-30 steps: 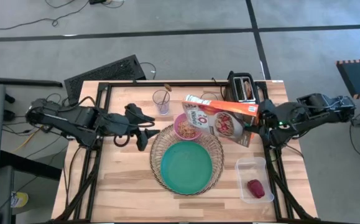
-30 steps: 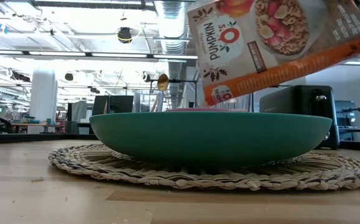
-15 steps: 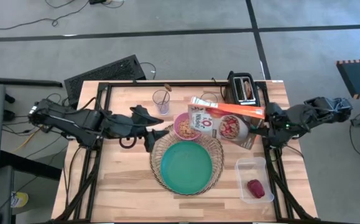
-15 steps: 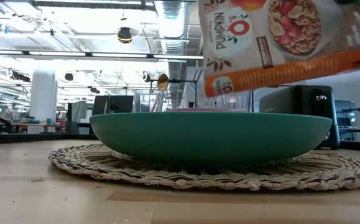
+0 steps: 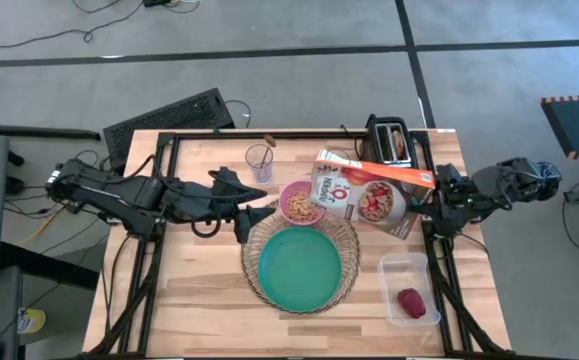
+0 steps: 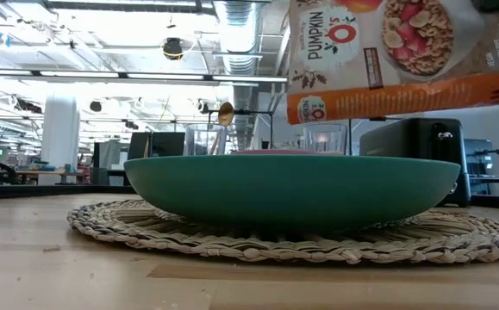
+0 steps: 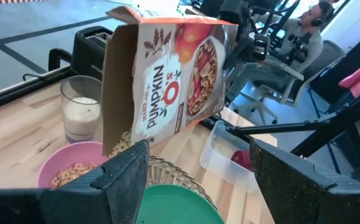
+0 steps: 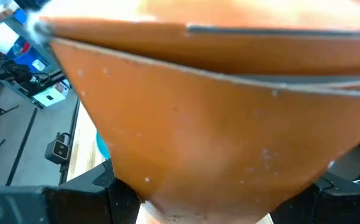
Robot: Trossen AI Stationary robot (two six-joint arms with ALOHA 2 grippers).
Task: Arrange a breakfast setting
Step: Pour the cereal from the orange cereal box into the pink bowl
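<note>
**Cereal box held over pink bowl; left gripper beside charger**

Item 1: cereal box (image 5: 365,193), orange, printed "PUMPKIN O's". Pinched at its closed end by the right gripper (image 5: 421,203), near the right edge of the table (image 5: 199,290). Held in the air, open end toward the pink bowl (image 5: 300,203). Against the picture from 1 s ago, the box has drawn back slightly toward the right edge and sits more level; its open end is still over the edge of the bowl.

Item 2: pink bowl, holding cereal rings, touching the far rim of the woven charger (image 5: 348,236). Unmoved.

Item 3: teal plate (image 5: 300,264), centred on the charger, near the front edge. Unmoved.

Item 4: dark red fruit (image 5: 412,302) inside the clear plastic tub (image 5: 393,270), at the front right corner.

Item 5: glass (image 5: 260,161) with a small spoon (image 6: 225,113) standing in it, toward the back edge; a 2nd glass (image 7: 81,114), holding milk, stands beside the black toaster (image 5: 390,141) at the back right.

Item 6: left gripper (image 5: 256,221), fingers spread, just left of the charger; it has moved only slightly since 1 s ago.
</note>
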